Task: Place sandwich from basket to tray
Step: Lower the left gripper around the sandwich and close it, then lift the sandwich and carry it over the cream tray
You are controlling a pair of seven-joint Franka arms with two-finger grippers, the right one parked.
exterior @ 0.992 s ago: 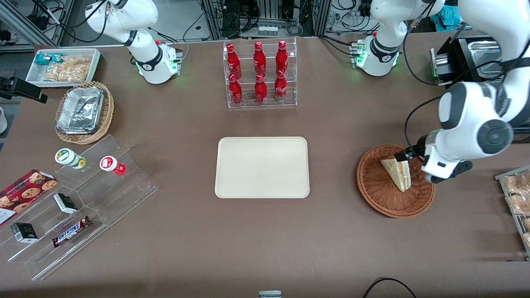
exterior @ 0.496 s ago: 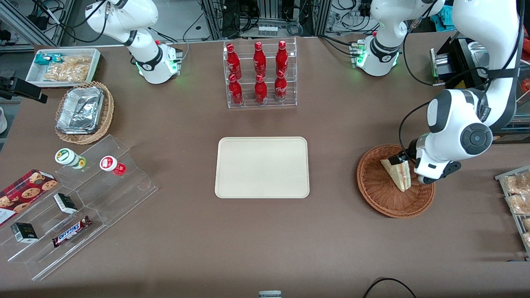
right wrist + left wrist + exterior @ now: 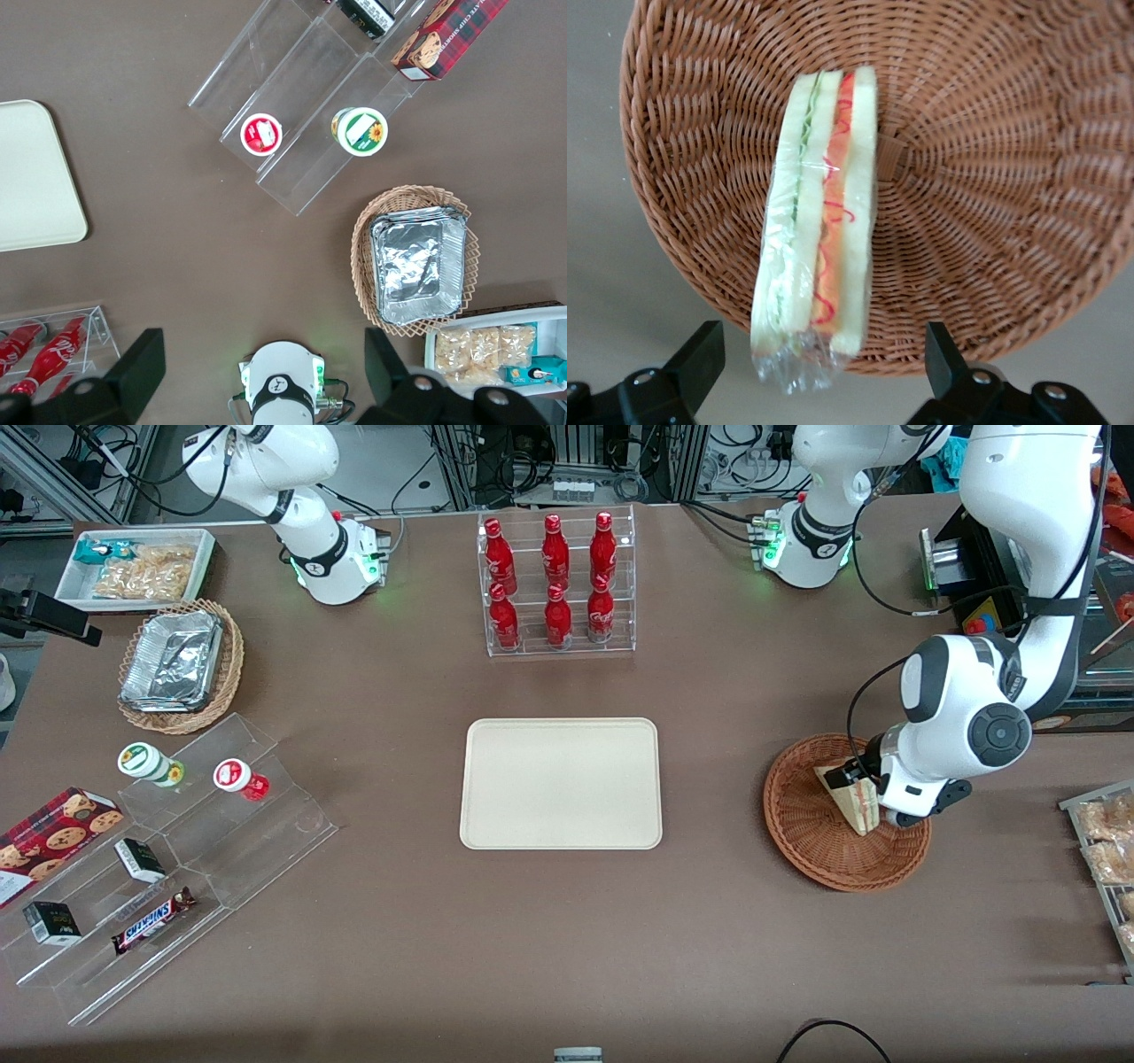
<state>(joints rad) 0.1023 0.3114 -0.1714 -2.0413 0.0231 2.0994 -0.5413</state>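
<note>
Sandwich [image 3: 819, 235] on edge in basket [image 3: 992, 177], open tool [image 3: 824, 376] straddling its wide end

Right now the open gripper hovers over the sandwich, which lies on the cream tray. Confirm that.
Not quite. The gripper is open above the sandwich, but the sandwich lies in the reddish-brown basket, not on the tray, which holds nothing. The left wrist view shows wicker under it; the front view shows the tray.

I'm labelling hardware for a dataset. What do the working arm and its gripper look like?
The working left arm is glossy white with dark grey joint caps, a black cable looping beside it and a green-lit base. Its black two-finger gripper, open, hangs above the wrapped triangular sandwich in the reddish-brown woven wicker basket.
</note>
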